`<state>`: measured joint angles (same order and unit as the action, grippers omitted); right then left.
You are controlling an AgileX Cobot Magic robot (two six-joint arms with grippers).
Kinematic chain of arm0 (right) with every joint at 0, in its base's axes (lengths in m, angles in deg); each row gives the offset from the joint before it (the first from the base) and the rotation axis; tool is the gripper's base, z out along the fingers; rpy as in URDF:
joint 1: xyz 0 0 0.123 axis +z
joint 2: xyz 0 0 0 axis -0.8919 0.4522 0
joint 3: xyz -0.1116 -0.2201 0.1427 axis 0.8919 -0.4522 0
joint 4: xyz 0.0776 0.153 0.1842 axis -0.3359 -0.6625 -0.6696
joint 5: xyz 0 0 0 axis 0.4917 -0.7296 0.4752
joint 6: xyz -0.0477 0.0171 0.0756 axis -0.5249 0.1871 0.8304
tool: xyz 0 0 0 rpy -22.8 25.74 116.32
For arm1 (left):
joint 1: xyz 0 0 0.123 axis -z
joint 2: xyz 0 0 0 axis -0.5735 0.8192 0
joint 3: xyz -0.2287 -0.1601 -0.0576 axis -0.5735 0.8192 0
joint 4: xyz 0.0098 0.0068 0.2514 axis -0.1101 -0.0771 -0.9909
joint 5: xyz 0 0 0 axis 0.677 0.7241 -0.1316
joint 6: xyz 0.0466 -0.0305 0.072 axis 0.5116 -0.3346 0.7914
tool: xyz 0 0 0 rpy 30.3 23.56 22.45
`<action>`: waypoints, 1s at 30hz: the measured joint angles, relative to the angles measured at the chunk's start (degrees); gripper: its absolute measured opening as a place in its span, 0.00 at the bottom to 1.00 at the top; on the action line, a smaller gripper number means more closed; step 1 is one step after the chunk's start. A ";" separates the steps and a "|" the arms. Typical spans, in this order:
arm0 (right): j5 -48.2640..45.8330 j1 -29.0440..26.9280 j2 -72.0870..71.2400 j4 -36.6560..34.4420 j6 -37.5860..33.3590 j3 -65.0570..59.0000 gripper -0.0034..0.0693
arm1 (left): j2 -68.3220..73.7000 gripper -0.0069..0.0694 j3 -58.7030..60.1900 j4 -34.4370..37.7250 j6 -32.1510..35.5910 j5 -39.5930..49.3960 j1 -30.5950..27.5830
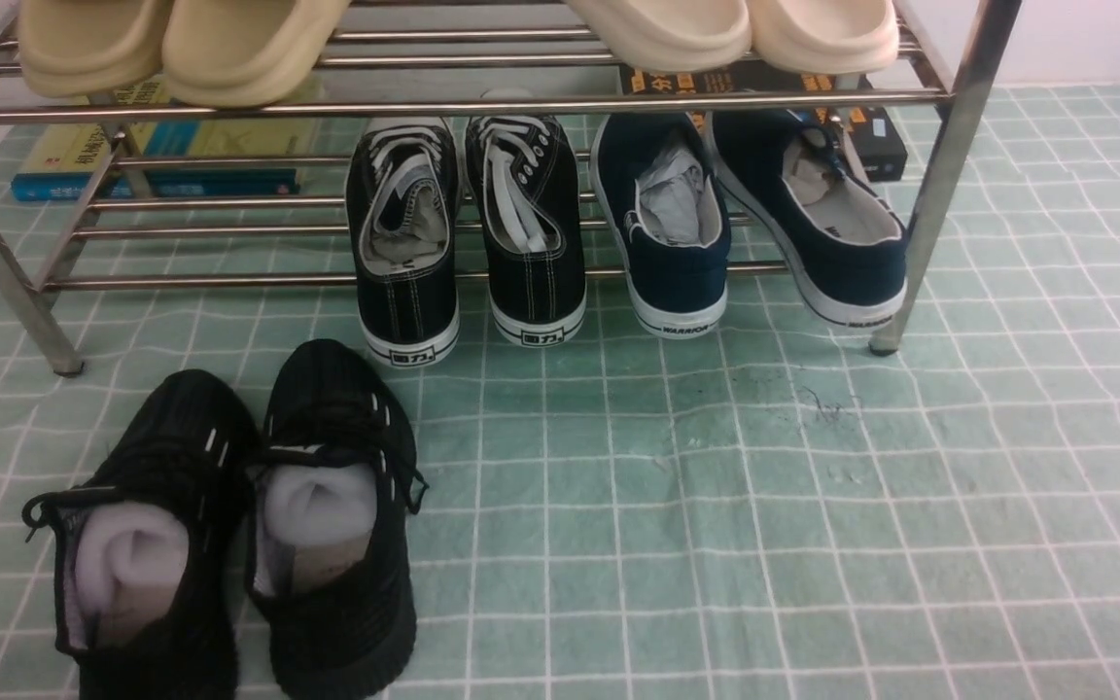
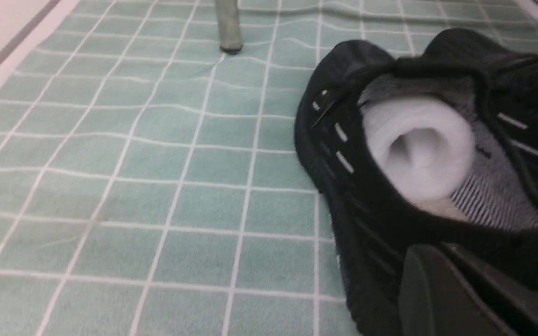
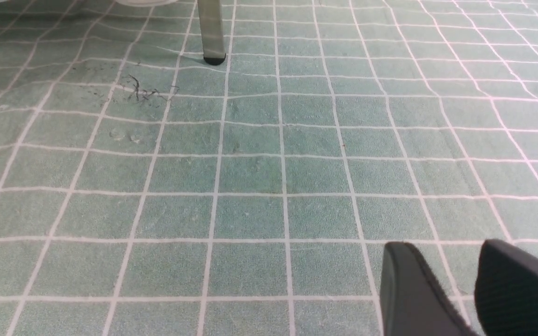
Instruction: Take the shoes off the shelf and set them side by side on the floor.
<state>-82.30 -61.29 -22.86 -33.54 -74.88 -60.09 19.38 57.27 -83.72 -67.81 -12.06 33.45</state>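
Shoes: 2 black ones on 1 green floor.

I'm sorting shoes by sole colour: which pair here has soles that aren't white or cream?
The all-black knit sneakers on the pale green floor; their soles are black.

Open floor stretches in front of the shelf and to its right; two black shoes block the front left.
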 joint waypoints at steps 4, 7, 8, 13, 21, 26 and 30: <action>0.00 0.00 0.00 0.00 0.00 0.00 0.37 | -0.55 0.13 1.38 -1.23 -1.09 -1.27 0.58; 0.00 0.00 0.00 0.00 0.00 0.00 0.37 | -0.60 0.13 1.44 -1.88 -1.21 -1.37 3.41; 0.00 0.00 0.00 0.00 0.00 0.00 0.37 | -0.59 0.13 1.44 -1.95 -1.21 -1.43 3.61; 0.00 0.00 0.00 0.00 0.00 0.00 0.37 | -0.61 0.14 1.49 -2.12 -1.24 -1.49 5.46; 0.00 0.00 0.00 0.00 0.00 0.00 0.37 | -0.61 0.14 1.49 -2.76 -1.28 -1.49 5.46; 0.00 0.00 0.00 0.00 0.00 0.00 0.37 | -0.61 0.15 1.49 -3.13 -1.28 -1.49 5.46; 0.00 0.00 0.00 0.00 0.00 0.00 0.37 | -0.61 0.15 1.49 -3.13 -1.28 -1.49 5.46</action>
<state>-82.30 -61.29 -22.86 -33.54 -74.88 -60.09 18.77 58.76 -86.86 -69.09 -13.55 38.91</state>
